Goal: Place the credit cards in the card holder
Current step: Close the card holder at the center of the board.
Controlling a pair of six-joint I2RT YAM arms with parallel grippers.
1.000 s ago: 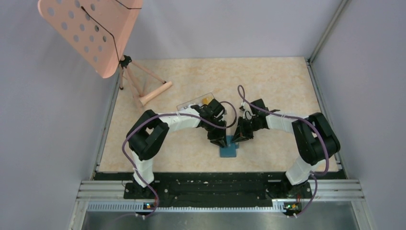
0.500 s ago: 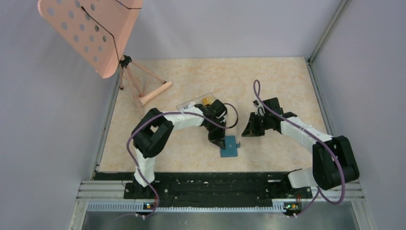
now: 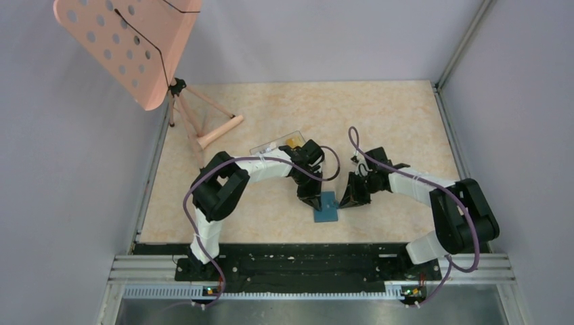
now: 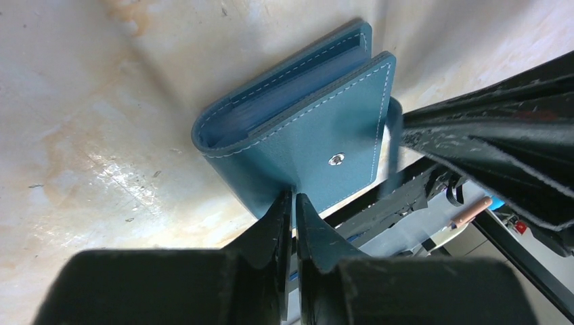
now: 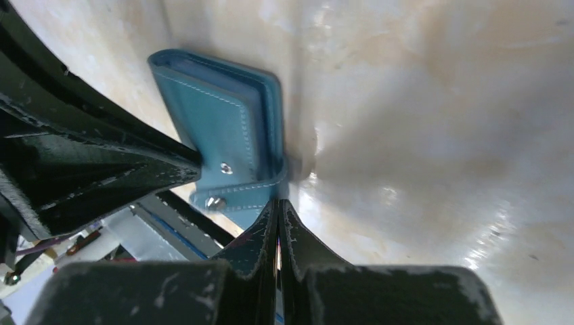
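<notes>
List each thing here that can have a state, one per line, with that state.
Teal-blue folding leather card holder: folded closed, lying flat.
Its snap tab: unfastened, loose at the edge.
Left end effector: shut, tips at the card holder's edge.
Right end effector: shut, tips by the snap tab.
Clear plastic box: lying flat, lid state unclear.

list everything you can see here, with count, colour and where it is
card holder: 1, teal-blue, folded, on the table near the front, between the gripper tips
clear box: 1, transparent, behind the left wrist
orange-yellow item: 1, inside the clear box, too small to identify
stand: 1, pink perforated panel on a tripod, far left
table: 1, beige marbled
cables: 2, purple, one along each arm
left gripper: 1, black, shut, tips at the card holder's edge
right gripper: 1, black, shut, tips by the snap tab
</notes>
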